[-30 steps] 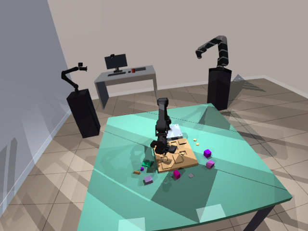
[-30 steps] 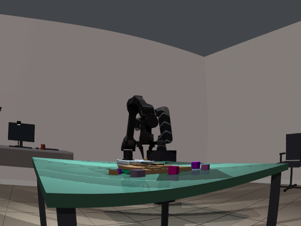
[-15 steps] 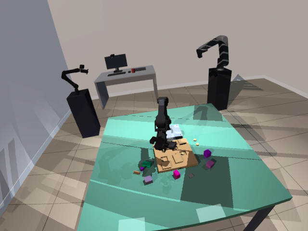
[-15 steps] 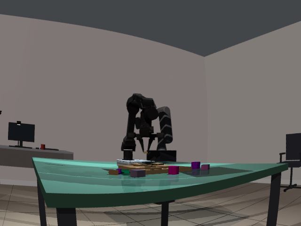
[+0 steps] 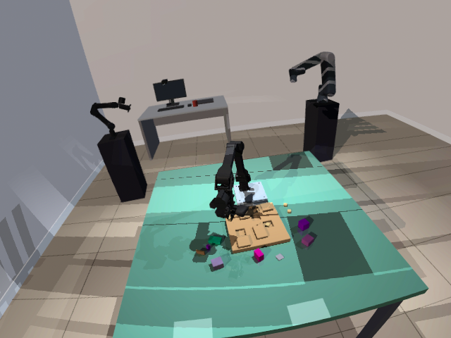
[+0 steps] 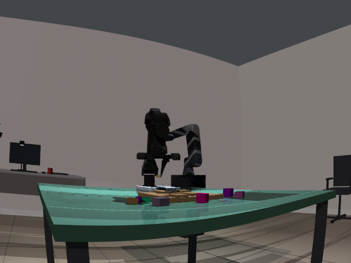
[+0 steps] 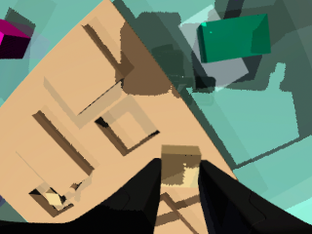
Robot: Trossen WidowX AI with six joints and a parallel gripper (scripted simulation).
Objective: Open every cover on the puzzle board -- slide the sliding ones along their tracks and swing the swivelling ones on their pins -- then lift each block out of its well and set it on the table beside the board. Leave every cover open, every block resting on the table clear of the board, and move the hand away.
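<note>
My gripper (image 6: 158,175) (image 7: 179,166) is shut on a small tan block (image 6: 158,176) (image 7: 180,166) and holds it raised over the edge of the tan puzzle board (image 5: 278,232) (image 6: 187,199) (image 7: 19,132). One square well (image 5: 240,232) (image 7: 128,128) is uncovered and looks empty, with a cover (image 5: 244,241) beside it. Another well is uncovered, with a tan block (image 5: 268,224) (image 7: 54,198) inside and a cover (image 5: 260,232) beside it. Two small tan blocks, one (image 5: 285,204) and another (image 5: 289,210), rest on the table right of the board. The arm and its shadow partly hide the board's back-left part.
A green block (image 5: 215,239) (image 7: 236,39), a small purple one (image 5: 208,246) and an orange one (image 5: 199,252) lie left of the board. Lavender (image 5: 217,263) and magenta (image 5: 258,255) blocks and a grey tile (image 5: 279,256) lie in front. Purple (image 5: 303,224) and plum (image 5: 307,240) blocks lie right.
</note>
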